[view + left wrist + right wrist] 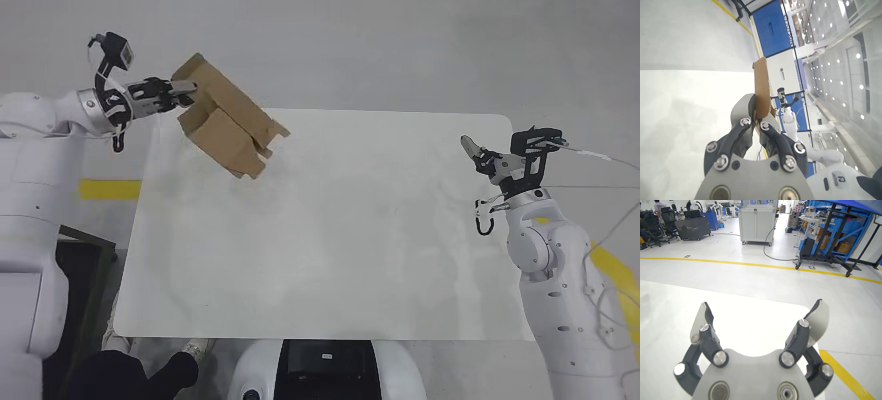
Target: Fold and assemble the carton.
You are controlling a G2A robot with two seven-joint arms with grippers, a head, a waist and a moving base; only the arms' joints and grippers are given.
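Carton (228,118), partly folded: over table's (350,250) far-left corner, clamped in left gripper (188,90). Right gripper (480,158): spread wide, at table's far-right corner.

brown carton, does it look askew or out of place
Yes. The brown cardboard carton is angled against the edges of the white table at one far corner, partly overhanging it. The left gripper pinches one of its flaps. It looks only partly folded.

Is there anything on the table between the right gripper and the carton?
Nothing visible. The open right gripper sits at the right edge of the table; the carton is across it at the far left corner, held by the left gripper.
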